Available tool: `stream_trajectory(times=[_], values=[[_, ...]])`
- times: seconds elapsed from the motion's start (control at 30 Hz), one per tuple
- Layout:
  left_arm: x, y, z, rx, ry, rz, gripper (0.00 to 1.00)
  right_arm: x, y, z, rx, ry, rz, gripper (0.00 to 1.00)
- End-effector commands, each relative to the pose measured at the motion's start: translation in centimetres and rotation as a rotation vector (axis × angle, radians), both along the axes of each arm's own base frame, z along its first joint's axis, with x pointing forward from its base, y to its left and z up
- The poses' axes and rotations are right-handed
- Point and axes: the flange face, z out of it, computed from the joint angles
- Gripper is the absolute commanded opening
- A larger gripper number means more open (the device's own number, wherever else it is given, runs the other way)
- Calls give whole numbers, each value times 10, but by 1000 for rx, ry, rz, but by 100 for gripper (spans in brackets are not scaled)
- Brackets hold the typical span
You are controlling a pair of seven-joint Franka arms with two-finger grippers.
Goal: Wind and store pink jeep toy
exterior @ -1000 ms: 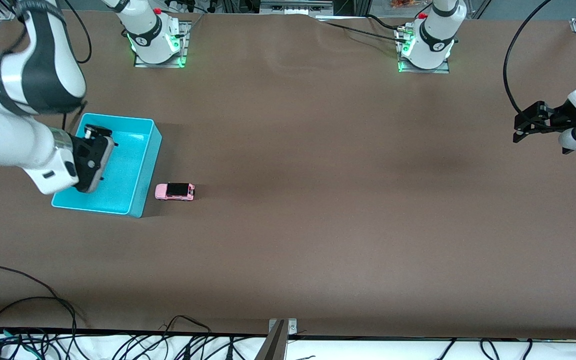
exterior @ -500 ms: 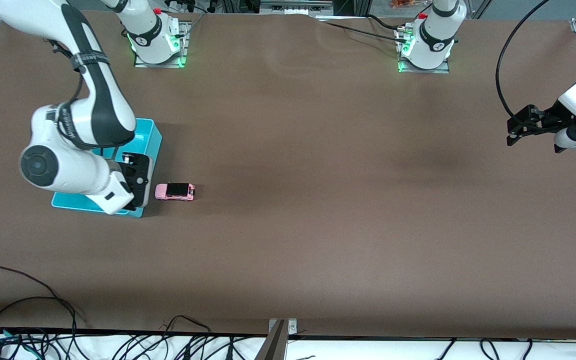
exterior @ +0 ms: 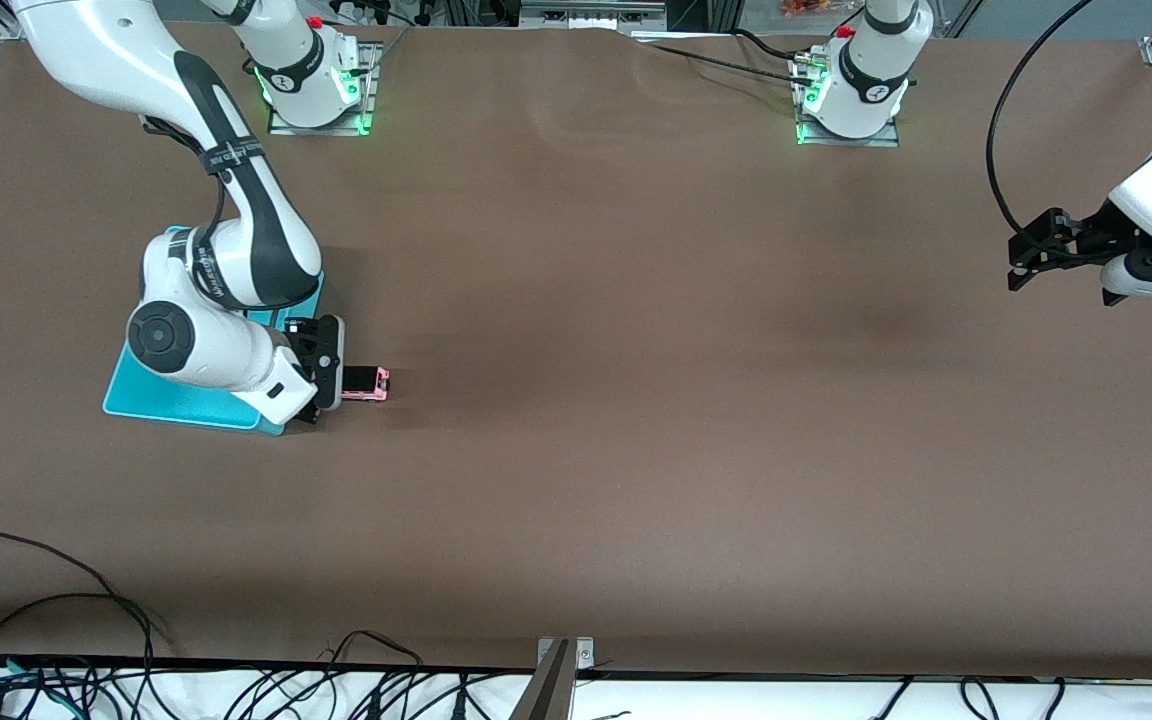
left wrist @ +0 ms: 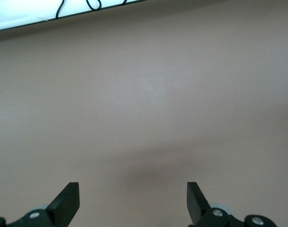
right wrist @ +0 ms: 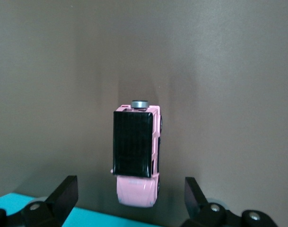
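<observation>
The pink jeep toy (exterior: 367, 383) with a black roof stands on the brown table beside the turquoise bin (exterior: 168, 402), toward the right arm's end. In the right wrist view the jeep (right wrist: 135, 158) lies between the open fingers, its pink hood toward the bin's edge. My right gripper (exterior: 328, 375) is open and hovers over the jeep's bin-side end, hiding part of it in the front view. My left gripper (exterior: 1029, 256) is open and empty, waiting above the table at the left arm's end; in the left wrist view its fingertips (left wrist: 67, 201) frame bare table.
The right arm's elbow and wrist cover most of the bin. The turquoise rim (right wrist: 49, 213) shows in the right wrist view. Cables (exterior: 86, 620) lie along the table's edge nearest the front camera. The two arm bases (exterior: 311, 85) stand along the table's other long edge.
My right arm swung from over the bin to over the jeep toy, now covering its bin-side end. My left gripper drifted slightly. The jeep has not moved.
</observation>
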Motion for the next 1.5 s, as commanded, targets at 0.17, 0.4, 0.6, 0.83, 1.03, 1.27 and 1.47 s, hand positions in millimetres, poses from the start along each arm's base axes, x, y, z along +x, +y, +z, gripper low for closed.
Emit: stream_trajectory(times=[0.17, 0.4, 0.6, 0.83, 1.03, 1.27, 1.47], values=[[-10, 2, 6, -2, -18, 12, 100, -24, 5, -31, 9, -80, 27, 100], [-10, 3, 8, -4, -18, 13, 100, -31, 11, -44, 11, -99, 38, 100], [-12, 3, 8, -55, 37, 26, 100, -34, 13, -58, 0, -111, 58, 81], [-15, 5, 6, -59, 71, 34, 100, -34, 13, -59, -19, -117, 86, 47], [-15, 4, 3, -63, 83, 34, 100, -33, 8, -61, -21, -108, 77, 24], [-13, 3, -3, -62, 93, 31, 100, -23, 9, -45, -17, -140, 73, 21], [-13, 1, 0, -65, 88, 29, 100, -11, 8, -17, -27, -101, 67, 19]])
